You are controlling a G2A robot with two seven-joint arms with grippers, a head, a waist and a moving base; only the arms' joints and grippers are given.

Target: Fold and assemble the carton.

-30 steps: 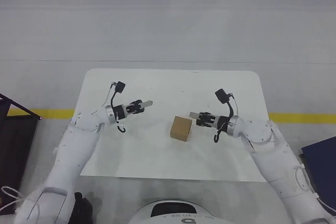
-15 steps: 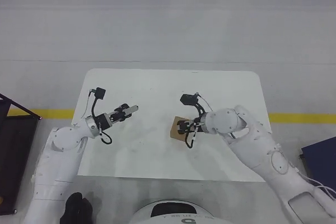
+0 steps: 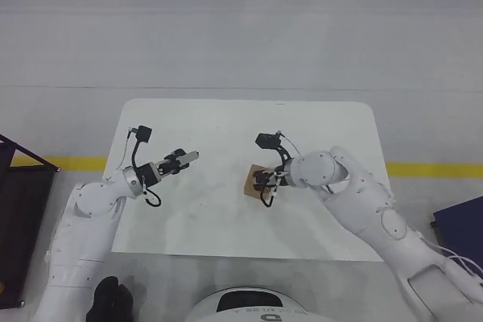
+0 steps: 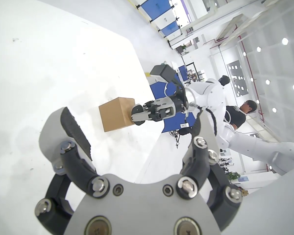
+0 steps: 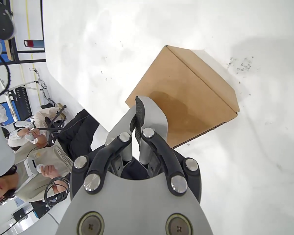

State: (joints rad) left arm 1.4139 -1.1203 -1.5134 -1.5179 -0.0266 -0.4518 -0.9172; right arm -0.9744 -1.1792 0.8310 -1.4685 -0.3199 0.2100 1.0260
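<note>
A small brown carton (image 3: pixel 250 188) stands closed on the white table (image 3: pixel 225 121), right of the middle. My right gripper (image 3: pixel 264 182) is over it, shut, with nothing between the fingers. In the right wrist view the closed fingertips (image 5: pixel 139 107) are at the top face of the carton (image 5: pixel 186 91). My left gripper (image 3: pixel 190 154) hangs open and empty above the table, well to the left of the carton. The left wrist view looks between its spread fingers (image 4: pixel 71 128) towards the carton (image 4: pixel 115 116) and the right gripper (image 4: pixel 137 117) at the box's top.
The table's rounded front edge (image 3: pixel 225 256) runs close to both arms. A dark rack (image 3: pixel 0 185) stands on the floor to the left, and a blue object (image 3: pixel 475 233) to the right.
The right gripper has swung in from the right of the carton and now sits against it, shut. The left arm has pulled back to the left, away from the box.
</note>
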